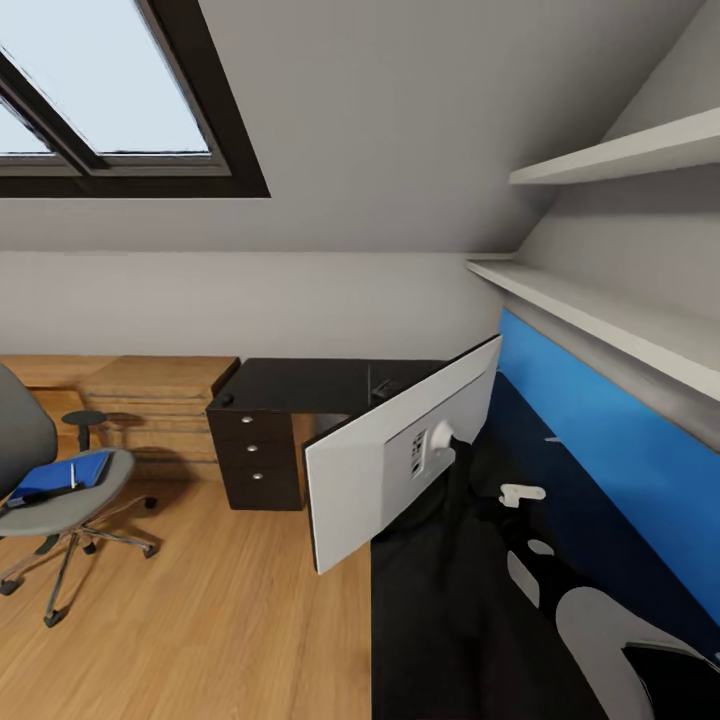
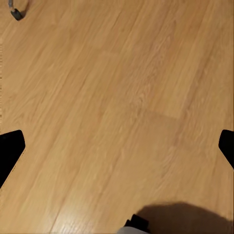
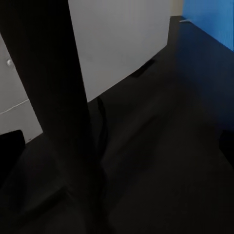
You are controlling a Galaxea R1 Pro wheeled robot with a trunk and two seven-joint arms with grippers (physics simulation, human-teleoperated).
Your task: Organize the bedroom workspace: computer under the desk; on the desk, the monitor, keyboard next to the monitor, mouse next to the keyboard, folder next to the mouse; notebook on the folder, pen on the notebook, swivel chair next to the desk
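The monitor [image 1: 400,455] stands tilted on the black desk [image 1: 300,385], its white back towards me. At the left, the grey swivel chair [image 1: 60,505] carries the blue folder [image 1: 65,472] with a pen [image 1: 73,474] lying on it. My right gripper [image 3: 117,146] is open, low over the desk top just behind the monitor's white back [image 3: 122,44], and a black upright bar [image 3: 63,97] rises right in front of it. My left gripper [image 2: 117,146] hangs open over bare wooden floor [image 2: 122,87], holding nothing. Computer, keyboard, mouse and notebook cannot be made out.
The desk has a black drawer unit [image 1: 255,450] on its left end. A low wooden chest of drawers stands behind the chair. Two white shelves [image 1: 600,310] run above a blue wall panel [image 1: 600,400] on the right. A chair caster [image 2: 17,12] is nearby.
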